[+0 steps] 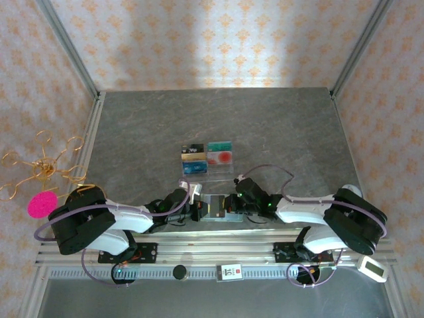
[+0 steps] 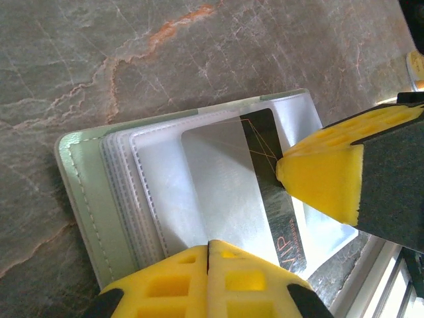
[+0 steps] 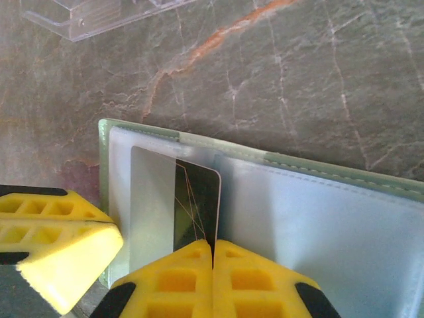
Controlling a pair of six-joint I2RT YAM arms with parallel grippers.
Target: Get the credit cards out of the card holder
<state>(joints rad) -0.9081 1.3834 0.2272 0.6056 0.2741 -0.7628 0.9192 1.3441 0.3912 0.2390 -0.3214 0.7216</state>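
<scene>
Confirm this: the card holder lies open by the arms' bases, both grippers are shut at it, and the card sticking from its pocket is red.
One thing is wrong: the card is black and silvery, not red, as the right wrist view shows. The card holder does lie open, with the left gripper and the right gripper both shut at it.

Overhead camera, mounted behind the two arms [image 1: 199,215], looks down and forward across the grey surface [image 1: 265,126]. Both wrist cameras, held close and angled steeply down, share the opened card holder [image 2: 83,185] and its dark card [image 3: 195,205], seen from opposite sides.
</scene>
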